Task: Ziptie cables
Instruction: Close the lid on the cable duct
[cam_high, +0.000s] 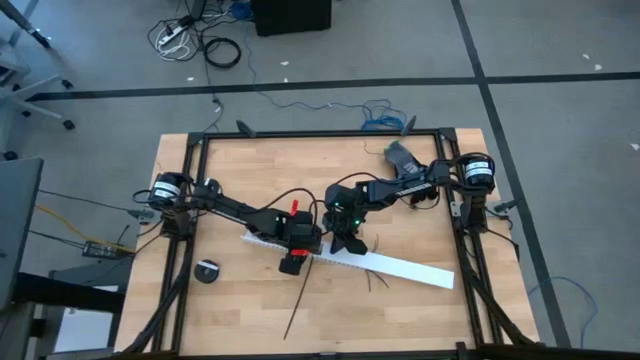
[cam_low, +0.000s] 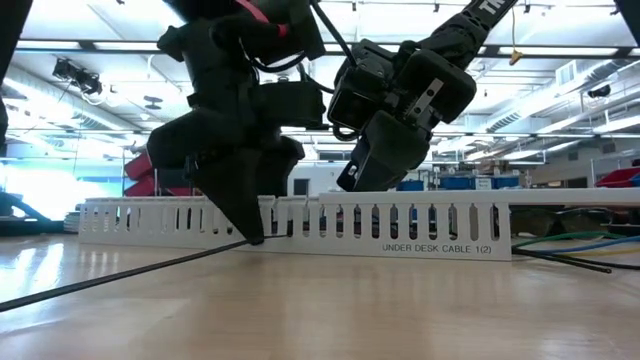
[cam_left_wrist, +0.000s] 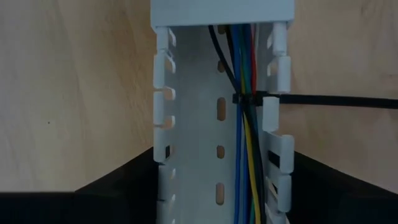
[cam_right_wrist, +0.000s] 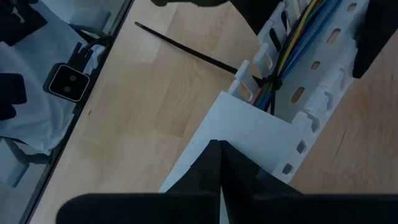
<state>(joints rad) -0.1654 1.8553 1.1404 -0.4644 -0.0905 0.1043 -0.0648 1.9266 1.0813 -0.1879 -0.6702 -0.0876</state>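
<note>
left gripper (cam_low: 250, 235) straddles channel (cam_low: 400, 225), fingers spread.

Bright overhead room lighting (ceiling strips glaring in the low view), shadows soft.

Shows the right gripper (cam_right_wrist: 219, 163) with fingers (cam_right_wrist: 208, 171) pressed together over the white channel (cam_right_wrist: 249, 134), where the ziptie (cam_right_wrist: 186, 48) wraps the cables (cam_right_wrist: 292, 46) and trails across the bench (cam_right_wrist: 143, 106).

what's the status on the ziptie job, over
Left gripper open astride channel. Right gripper shut over channel. Ziptie looped round cables, tail sticking out. Nothing blocking.
</note>
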